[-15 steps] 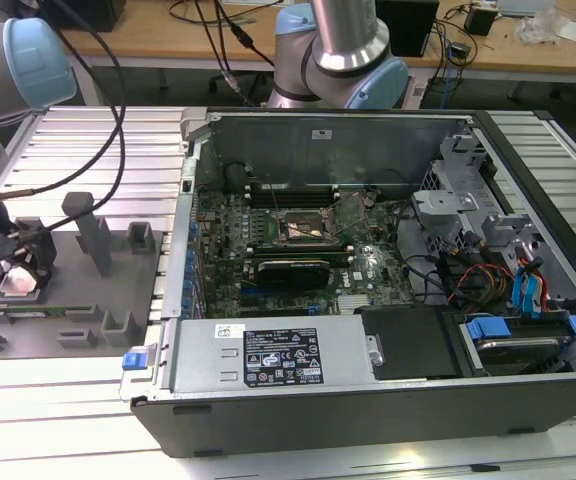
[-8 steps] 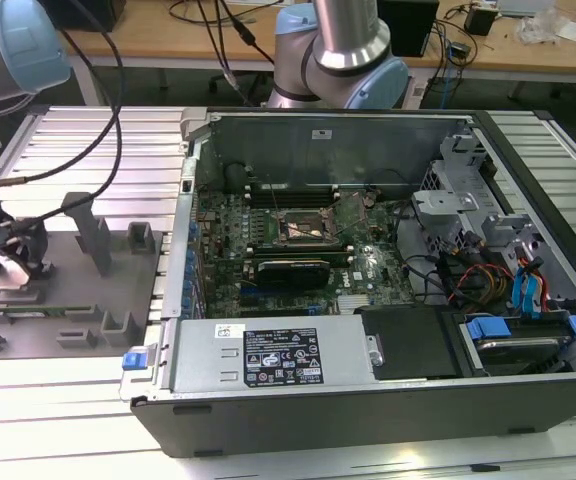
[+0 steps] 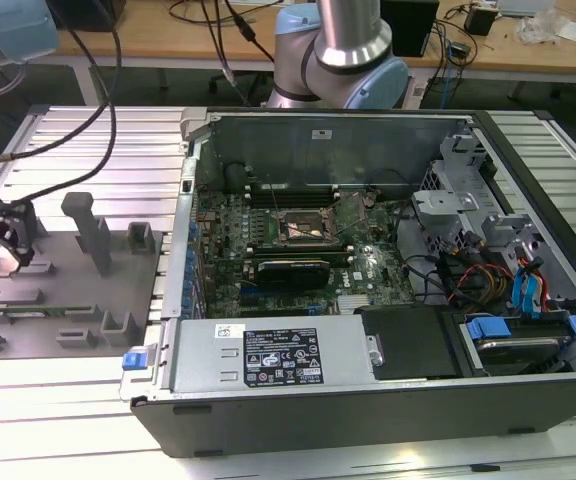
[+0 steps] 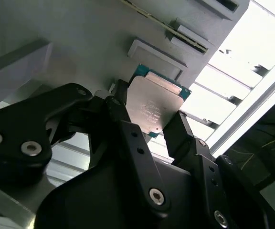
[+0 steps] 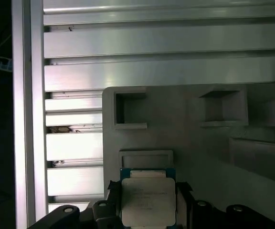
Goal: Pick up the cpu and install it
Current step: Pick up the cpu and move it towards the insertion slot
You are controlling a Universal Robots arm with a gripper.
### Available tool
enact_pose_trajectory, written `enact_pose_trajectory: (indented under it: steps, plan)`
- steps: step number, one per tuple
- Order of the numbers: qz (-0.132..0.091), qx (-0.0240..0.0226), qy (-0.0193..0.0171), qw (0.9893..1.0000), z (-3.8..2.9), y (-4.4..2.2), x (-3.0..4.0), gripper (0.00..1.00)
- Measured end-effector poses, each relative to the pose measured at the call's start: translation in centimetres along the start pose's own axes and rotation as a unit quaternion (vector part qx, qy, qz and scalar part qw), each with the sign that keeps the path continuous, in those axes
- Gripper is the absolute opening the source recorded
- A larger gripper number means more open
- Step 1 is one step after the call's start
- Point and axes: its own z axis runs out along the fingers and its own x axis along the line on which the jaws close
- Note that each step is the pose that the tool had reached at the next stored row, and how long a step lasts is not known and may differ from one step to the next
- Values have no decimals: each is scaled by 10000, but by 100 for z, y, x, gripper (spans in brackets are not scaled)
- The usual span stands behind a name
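The cpu (image 4: 154, 107) is a small square chip with a silvery top and a green edge; it sits between the black fingers (image 4: 121, 114) of my gripper (image 4: 149, 119). The fingers press on its two opposite sides, so the gripper is shut on it. In the first wrist view the cpu (image 5: 148, 200) lies just above the grey moulded tray (image 5: 195, 143), with my gripper (image 5: 148, 212) around it. In the exterior view my gripper (image 3: 3, 240) hangs over the tray (image 3: 68, 290) at the exterior view's left. The dark metal-framed socket (image 3: 303, 228) lies on the motherboard inside the open computer case (image 3: 368, 330).
Grey blocks and posts (image 3: 93, 230) stand up from the tray beside my gripper. The tray lies on a ribbed aluminium table (image 3: 68, 390). The case walls, drive cages (image 3: 458, 200) and coloured cables (image 3: 508, 280) surround the motherboard. Black cables (image 3: 88, 120) hang across the exterior view's left.
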Motion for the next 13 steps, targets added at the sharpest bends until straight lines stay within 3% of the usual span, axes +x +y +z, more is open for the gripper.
enact_pose_trajectory:
  steps: [8,13]
  plan:
    - [0,0,-1,10000,-209,10,-1,55]
    - [0,3,-5,10000,-306,17,-1,55]
